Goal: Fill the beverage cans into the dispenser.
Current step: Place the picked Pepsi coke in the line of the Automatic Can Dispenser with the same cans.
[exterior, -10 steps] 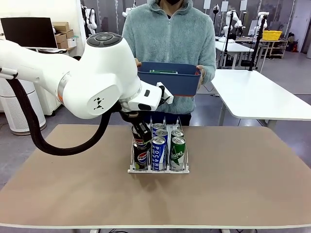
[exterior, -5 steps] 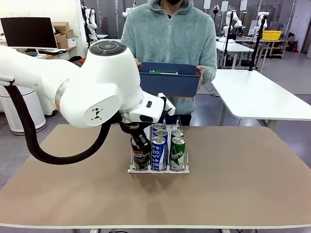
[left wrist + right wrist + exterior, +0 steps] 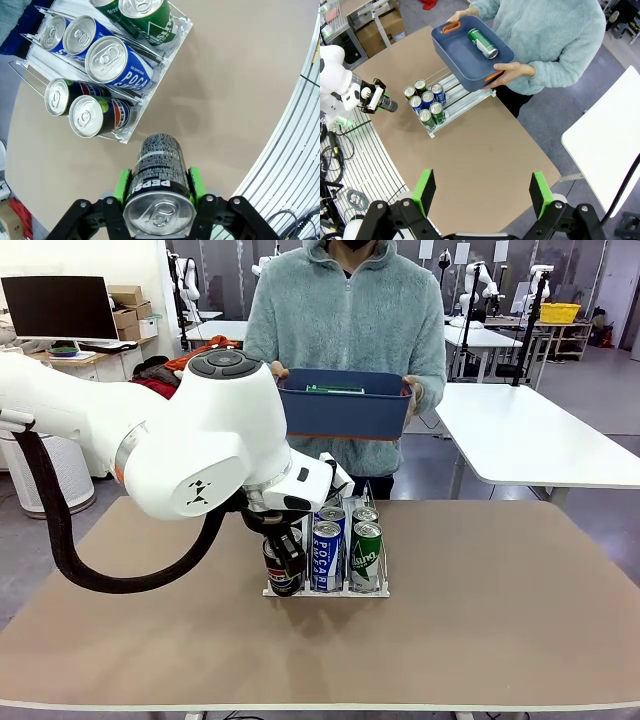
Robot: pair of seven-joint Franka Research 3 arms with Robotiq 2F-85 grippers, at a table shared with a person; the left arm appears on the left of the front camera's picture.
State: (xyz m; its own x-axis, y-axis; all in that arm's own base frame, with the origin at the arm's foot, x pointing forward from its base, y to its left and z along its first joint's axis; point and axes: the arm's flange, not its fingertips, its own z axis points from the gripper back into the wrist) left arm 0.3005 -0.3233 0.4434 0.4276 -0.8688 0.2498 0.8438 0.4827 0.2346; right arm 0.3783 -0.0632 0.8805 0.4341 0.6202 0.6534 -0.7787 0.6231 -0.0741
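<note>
Left wrist view: the left jaws pinch a black Pepsi can (image 3: pixel 159 175) between green pads (image 3: pixel 121 185), just off the dispenser's (image 3: pixel 325 591) near left corner. The dispenser sits on the bench (image 3: pixel 240 100), toward its far edge. The right jaws gape wide, high above. A person (image 3: pixel 545 30) holds a blue bin (image 3: pixel 465 55) with one green can (image 3: pixel 482 43).

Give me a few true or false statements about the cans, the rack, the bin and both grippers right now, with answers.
1. The left gripper holds a black can. True.
2. The bin in the person's hands is empty. False: one green can lies in it.
3. The rack's middle lane holds three blue cans. True.
4. The right gripper is shut on a can. False: it is open, holding nothing.
</note>
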